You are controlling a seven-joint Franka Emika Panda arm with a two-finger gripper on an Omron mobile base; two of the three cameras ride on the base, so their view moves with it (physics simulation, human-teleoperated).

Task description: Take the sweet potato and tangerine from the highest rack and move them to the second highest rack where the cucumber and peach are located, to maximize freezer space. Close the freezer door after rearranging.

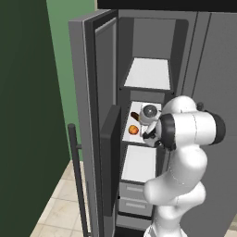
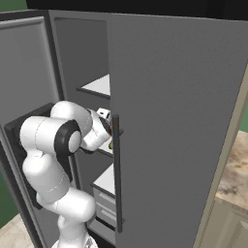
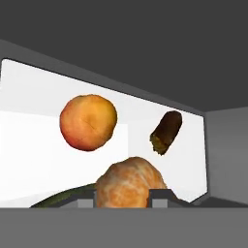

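Clamping the pale orange-tan tangerine (image 3: 130,183) between its fingertips, the dark two-finger gripper (image 3: 127,194) hovers at the white middle rack (image 1: 130,137), seemingly beside the brown sweet potato (image 3: 165,132), orange-red peach (image 3: 88,121) and green cucumber (image 3: 62,199), tall grey freezer door (image 1: 92,125) unclosed.

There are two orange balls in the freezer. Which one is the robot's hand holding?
The tangerine, the paler, segmented ball between the gripper's fingertips. The peach, smoother and redder, sits apart on the second highest rack.

White arm bent forward, gripper (image 3: 130,194) closed on tangerine (image 3: 130,186)
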